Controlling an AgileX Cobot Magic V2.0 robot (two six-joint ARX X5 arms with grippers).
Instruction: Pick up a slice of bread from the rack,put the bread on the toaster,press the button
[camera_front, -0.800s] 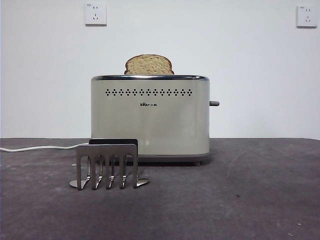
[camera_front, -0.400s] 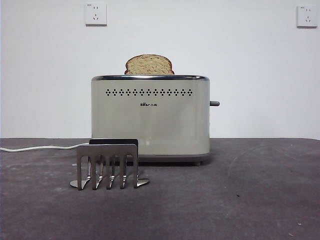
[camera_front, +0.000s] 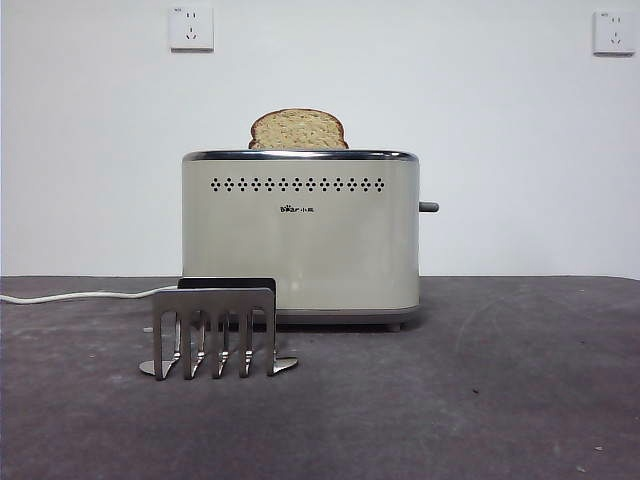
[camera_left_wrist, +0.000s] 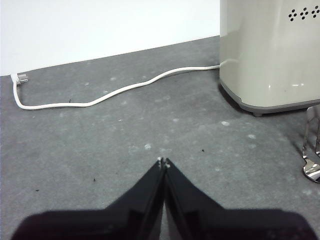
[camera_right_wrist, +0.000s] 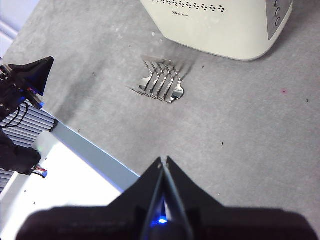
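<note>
The slice of bread (camera_front: 298, 130) stands in the toaster's (camera_front: 300, 240) top slot, only its domed top showing. The button (camera_front: 429, 207) sticks out from the toaster's right side. The steel rack (camera_front: 215, 331) stands in front of the toaster, with no bread in it. My left gripper (camera_left_wrist: 163, 162) is shut and empty over bare table, with the toaster (camera_left_wrist: 270, 50) and the rack's edge (camera_left_wrist: 312, 150) off to one side. My right gripper (camera_right_wrist: 163, 161) is shut and empty, high above the table, looking down on the rack (camera_right_wrist: 161, 81) and the toaster (camera_right_wrist: 225, 20). Neither gripper shows in the front view.
A white cord (camera_front: 80, 295) runs left from the toaster along the table; it also shows in the left wrist view (camera_left_wrist: 110, 92), ending in a plug. Two white wall sockets (camera_front: 191, 28) are on the back wall. The left arm's gripper (camera_right_wrist: 30, 75) and the table's edge show in the right wrist view.
</note>
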